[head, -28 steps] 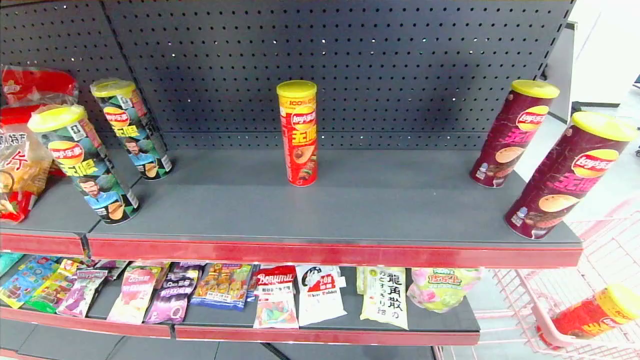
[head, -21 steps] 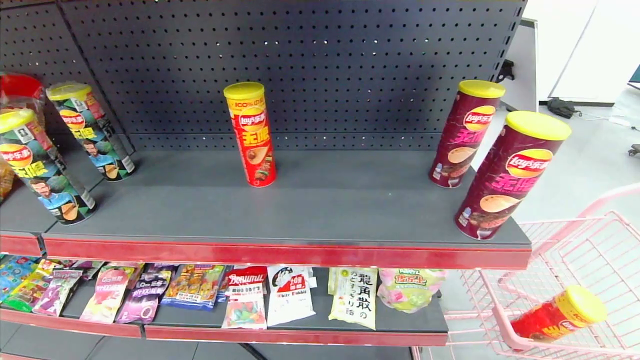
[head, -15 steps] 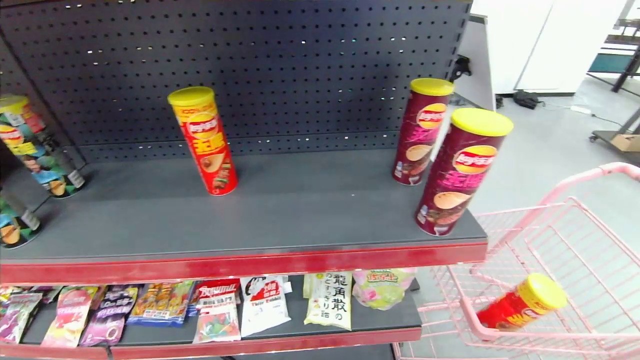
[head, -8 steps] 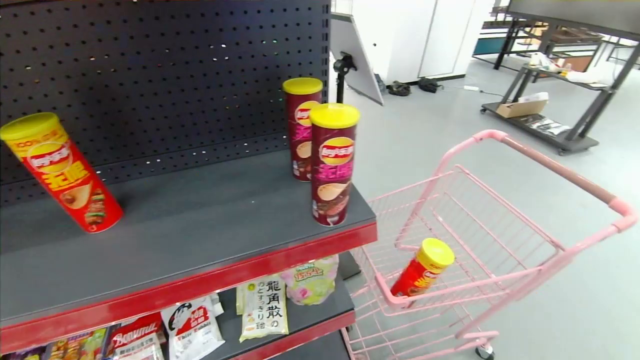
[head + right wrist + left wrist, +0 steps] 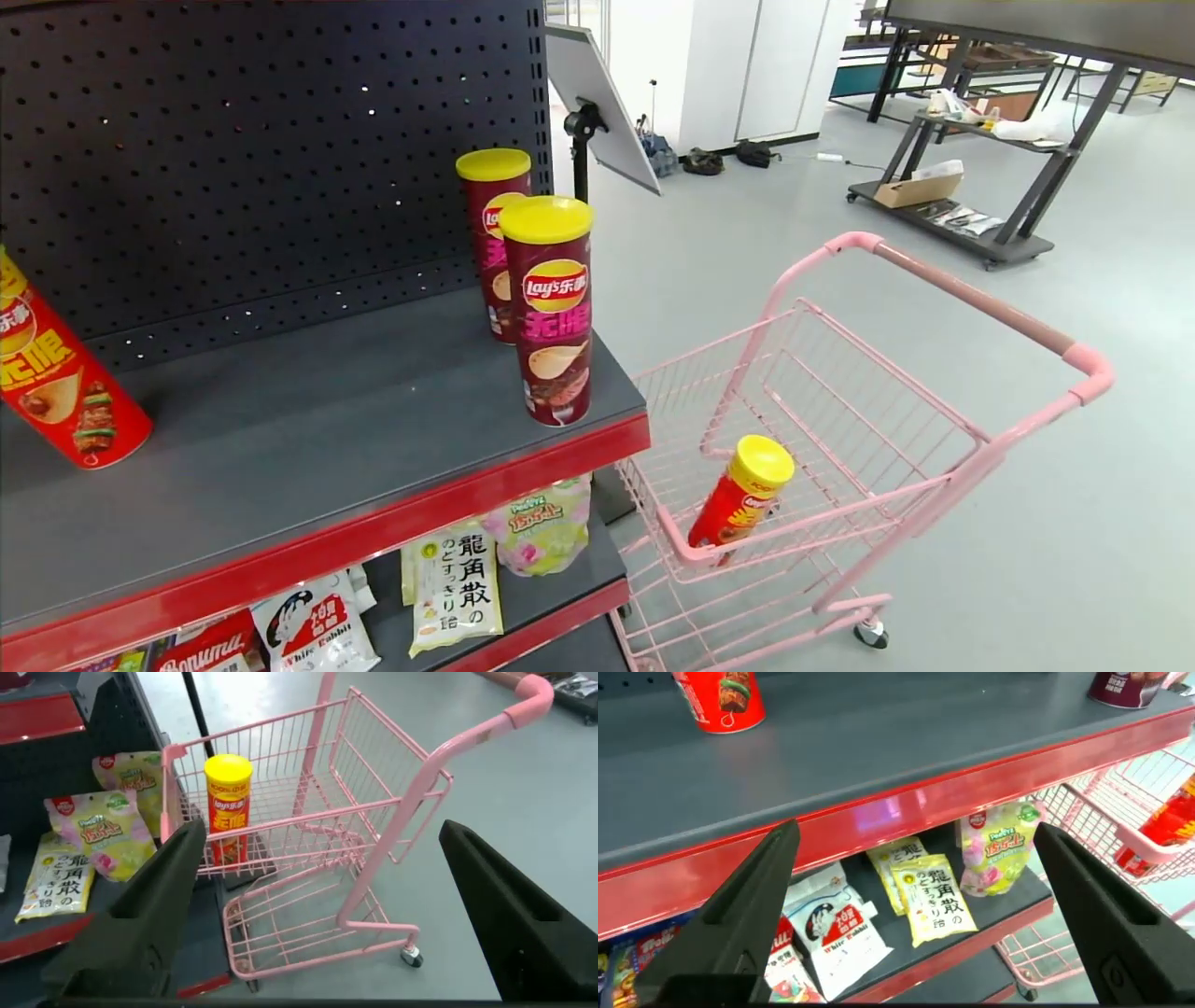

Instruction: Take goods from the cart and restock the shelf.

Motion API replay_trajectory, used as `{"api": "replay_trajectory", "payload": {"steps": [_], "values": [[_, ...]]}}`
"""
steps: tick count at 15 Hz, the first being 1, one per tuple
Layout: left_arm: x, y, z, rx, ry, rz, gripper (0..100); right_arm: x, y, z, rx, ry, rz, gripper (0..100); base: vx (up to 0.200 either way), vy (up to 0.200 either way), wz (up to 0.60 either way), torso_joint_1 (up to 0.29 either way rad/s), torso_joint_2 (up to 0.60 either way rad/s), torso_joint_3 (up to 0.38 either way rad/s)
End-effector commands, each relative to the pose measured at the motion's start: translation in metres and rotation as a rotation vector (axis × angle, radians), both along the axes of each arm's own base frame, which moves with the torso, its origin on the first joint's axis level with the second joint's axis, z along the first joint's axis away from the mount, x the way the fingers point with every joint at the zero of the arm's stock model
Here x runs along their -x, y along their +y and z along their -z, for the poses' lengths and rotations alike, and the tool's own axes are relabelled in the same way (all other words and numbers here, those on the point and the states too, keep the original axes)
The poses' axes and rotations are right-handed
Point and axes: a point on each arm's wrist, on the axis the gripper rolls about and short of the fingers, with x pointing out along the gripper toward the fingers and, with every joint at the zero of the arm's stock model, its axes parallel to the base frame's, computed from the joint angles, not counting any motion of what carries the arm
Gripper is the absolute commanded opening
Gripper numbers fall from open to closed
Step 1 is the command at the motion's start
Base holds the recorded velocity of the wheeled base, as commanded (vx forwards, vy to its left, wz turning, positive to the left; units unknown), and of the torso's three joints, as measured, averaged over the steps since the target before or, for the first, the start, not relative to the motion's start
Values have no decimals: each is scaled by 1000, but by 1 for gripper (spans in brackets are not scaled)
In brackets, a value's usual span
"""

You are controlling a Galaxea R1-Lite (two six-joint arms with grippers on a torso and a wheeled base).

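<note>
A red chip can with a yellow lid (image 5: 742, 495) leans inside the pink wire cart (image 5: 971, 299), which stands just right of the shelf's end. The right wrist view has this can (image 5: 227, 812) in the cart (image 5: 439, 784), farther off than my right gripper (image 5: 322, 826), which is open and holds nothing. My left gripper (image 5: 915, 831) is open too, below the front edge of the grey shelf (image 5: 878, 812). On the shelf (image 5: 373, 532) stand two maroon cans (image 5: 553, 308) (image 5: 490, 233) at the right end. A red can (image 5: 56, 383) stands on the left.
Snack bags (image 5: 453, 588) lie on the lower shelf beside the cart. A dark pegboard (image 5: 233, 140) backs the shelf. A tilted board on a stand (image 5: 597, 103) and a black rack (image 5: 962, 205) stand far off on the open grey floor.
The head camera has swung to the right, so the shelf slid left in the picture and the whole cart came into view. The cans keep their places.
</note>
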Motion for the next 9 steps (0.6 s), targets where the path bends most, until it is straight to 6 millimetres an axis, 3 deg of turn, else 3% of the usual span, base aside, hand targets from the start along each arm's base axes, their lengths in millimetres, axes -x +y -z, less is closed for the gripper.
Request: {"api": "replay_trajectory", "payload": {"steps": [1,9], "values": [[0,0,0,1,1,1,100,0,0,0,0,-1,0,100,0,0,0,0,0,0],[0,0,0,1,1,-1,100,0,0,0,0,-1,0,100,0,0,0,-130,344,210]]}}
